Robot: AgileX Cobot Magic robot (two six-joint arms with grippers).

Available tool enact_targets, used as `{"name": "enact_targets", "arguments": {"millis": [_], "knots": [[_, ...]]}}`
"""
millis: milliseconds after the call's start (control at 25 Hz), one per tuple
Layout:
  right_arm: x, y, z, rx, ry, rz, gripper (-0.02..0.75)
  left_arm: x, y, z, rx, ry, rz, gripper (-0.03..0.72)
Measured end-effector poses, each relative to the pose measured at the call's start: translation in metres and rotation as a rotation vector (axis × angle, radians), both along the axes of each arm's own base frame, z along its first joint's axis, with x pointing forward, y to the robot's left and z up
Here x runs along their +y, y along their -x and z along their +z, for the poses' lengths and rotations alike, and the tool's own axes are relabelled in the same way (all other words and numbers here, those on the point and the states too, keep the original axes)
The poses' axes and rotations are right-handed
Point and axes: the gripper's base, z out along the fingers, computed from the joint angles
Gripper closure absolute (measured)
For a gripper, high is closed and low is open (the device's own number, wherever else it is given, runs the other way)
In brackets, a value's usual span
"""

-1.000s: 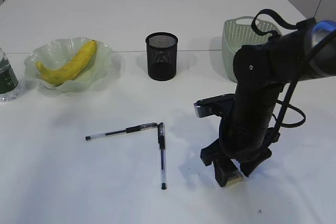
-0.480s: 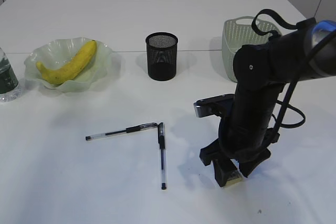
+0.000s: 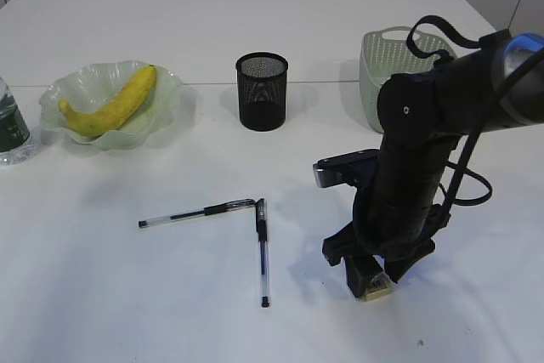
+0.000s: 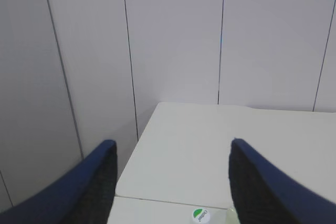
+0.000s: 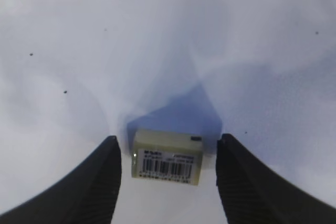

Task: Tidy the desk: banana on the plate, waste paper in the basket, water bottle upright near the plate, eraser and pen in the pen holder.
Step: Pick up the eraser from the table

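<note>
Right pincer [image 5: 167, 182] (matte black fingers) astride boxy cream eraser [image 5: 165, 157].

Barcode with unreadable small print on the eraser [image 5: 166, 157]; tiny illegible word on the bottle cap [image 4: 200, 215].

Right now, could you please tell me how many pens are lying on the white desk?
2. One slim black-and-clear pen lies left of centre; the other runs toward the front edge, their ends nearly meeting in an L. None shows inside the black mesh cup.
</note>
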Motion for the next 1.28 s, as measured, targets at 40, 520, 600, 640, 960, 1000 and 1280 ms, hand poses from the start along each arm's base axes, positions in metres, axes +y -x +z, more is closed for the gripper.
{"name": "enact_targets", "arguments": {"millis": [40,520,600,640,960,1000,1280], "knots": [[0.0000,-0.0004,0.0000,-0.004,0.000,0.001,0.306,0.0000,0.0000,0.0000,0.000,0.000,0.000,0.223],[-0.0010,0.0022,0.0001,0.024,0.011,0.005,0.307,-0.0001,0.0000,0.0007,-0.007,-0.004,-0.001,0.224],[-0.0012,0.0028,0.0002,0.030,0.013,0.006,0.307,-0.0002,0.0000,0.0008,-0.009,-0.004,-0.002,0.224],[-0.0012,0.0028,0.0002,0.030,0.013,0.006,0.307,-0.0002,0.0000,0.0009,-0.009,-0.004,-0.002,0.224],[-0.0013,0.0028,0.0002,0.030,0.013,0.006,0.309,-0.0002,0.0000,0.0011,-0.012,-0.005,-0.002,0.224],[-0.0013,0.0028,0.0002,0.030,0.013,0.006,0.309,-0.0002,0.0000,0.0011,-0.012,-0.005,-0.002,0.224],[-0.0012,0.0026,0.0002,0.028,0.013,0.006,0.348,-0.0002,0.0000,0.0011,-0.012,-0.005,-0.002,0.224]]}}
